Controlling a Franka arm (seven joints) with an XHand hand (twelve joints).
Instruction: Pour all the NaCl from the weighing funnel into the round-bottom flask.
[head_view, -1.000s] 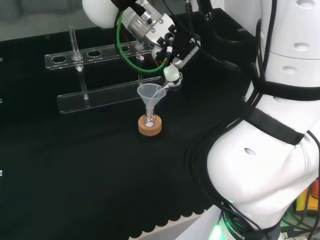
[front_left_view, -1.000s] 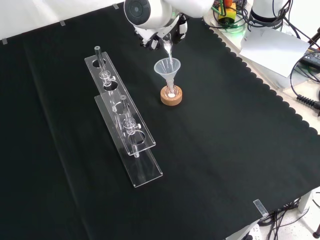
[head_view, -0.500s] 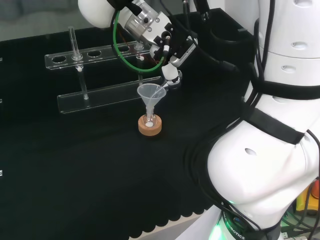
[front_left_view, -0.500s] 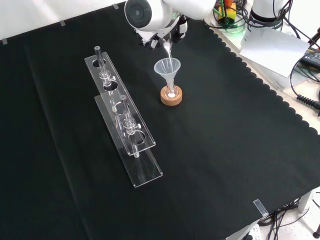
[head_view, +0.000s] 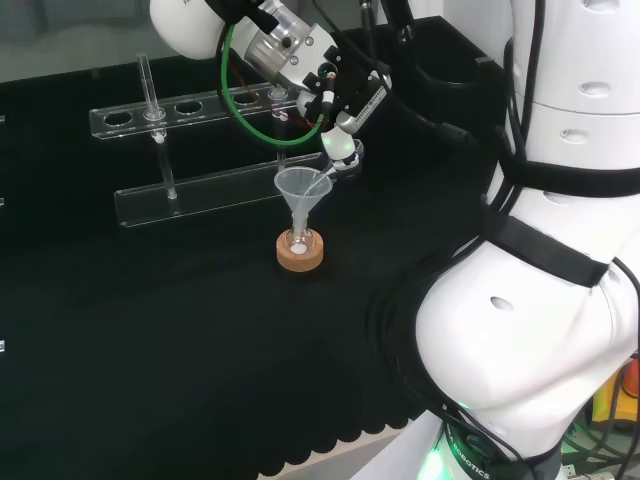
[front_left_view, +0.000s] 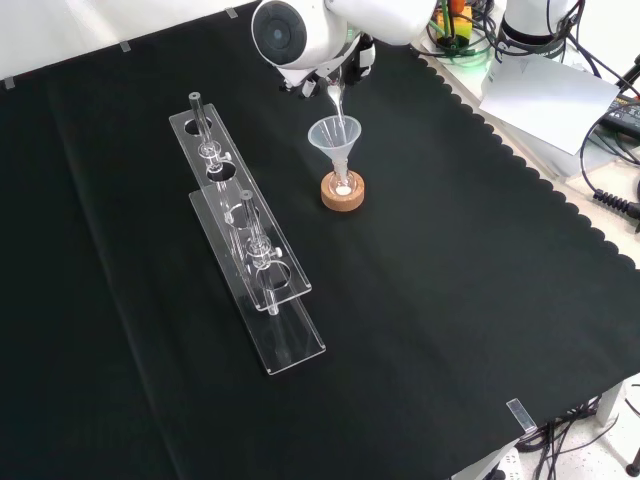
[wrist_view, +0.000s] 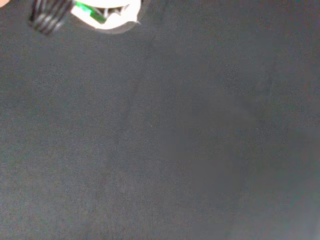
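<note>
A small round-bottom flask (head_view: 298, 241) stands on a cork ring (head_view: 300, 257) with a clear funnel (head_view: 299, 186) in its neck. White powder lies in the flask's bottom (front_left_view: 342, 188). The hand (head_view: 347, 98) hangs just right of and above the funnel in the head view, its fingers pinched on the clear weighing funnel (head_view: 337, 163). The weighing funnel is tilted down, with its spout inside the clear funnel's rim. In the front view the weighing funnel (front_left_view: 336, 99) points down into the funnel (front_left_view: 334, 133) from the hand (front_left_view: 357, 58) above the cork ring (front_left_view: 342, 198).
A long clear test-tube rack (front_left_view: 243, 235) holding no tubes stands left of the flask in the front view, behind it in the head view (head_view: 200, 103). The arm's white link (front_left_view: 292, 30) sits over the hand. Papers and cables (front_left_view: 545, 95) lie beyond the cloth's scalloped edge.
In the head view the hand and wrist have shifted slightly up and to the left. The weighing funnel's spout has stayed in the funnel's mouth.
</note>
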